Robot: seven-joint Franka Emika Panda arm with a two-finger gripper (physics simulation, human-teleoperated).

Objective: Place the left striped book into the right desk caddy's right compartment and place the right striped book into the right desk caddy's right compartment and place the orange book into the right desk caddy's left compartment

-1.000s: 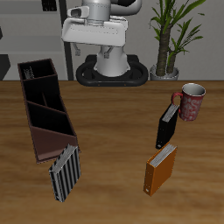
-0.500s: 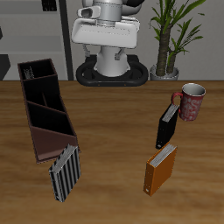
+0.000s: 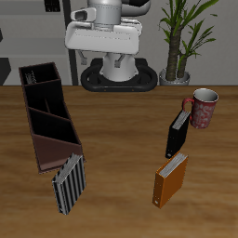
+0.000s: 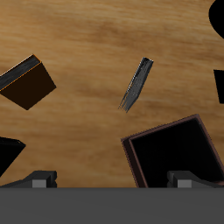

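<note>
The gripper (image 3: 103, 46) hangs open high above the table's back edge, near the robot's base, far from every book. In the wrist view its fingertips (image 4: 39, 180) stand wide apart around the empty gripper (image 4: 112, 180). One striped book (image 3: 70, 183) (image 4: 136, 85) stands by the low front end of the right desk caddy (image 3: 37, 139) (image 4: 171, 157); I take it for the right striped book. The left striped book is out of view. The caddy's squarish right compartment (image 3: 39, 76) is farthest back, and the sloped left compartment (image 3: 53, 128) lies nearer the front. The orange book (image 3: 170, 178) (image 4: 26, 81) stands across the table.
A plain black book (image 3: 177, 133) stands just behind the orange book, with a red patterned mug (image 3: 202, 107) beside it. A potted plant (image 3: 177, 46) stands at the back near the robot's base (image 3: 116, 76).
The gripper swung a little sideways over the robot's base and came back. Nothing on the table moved.
</note>
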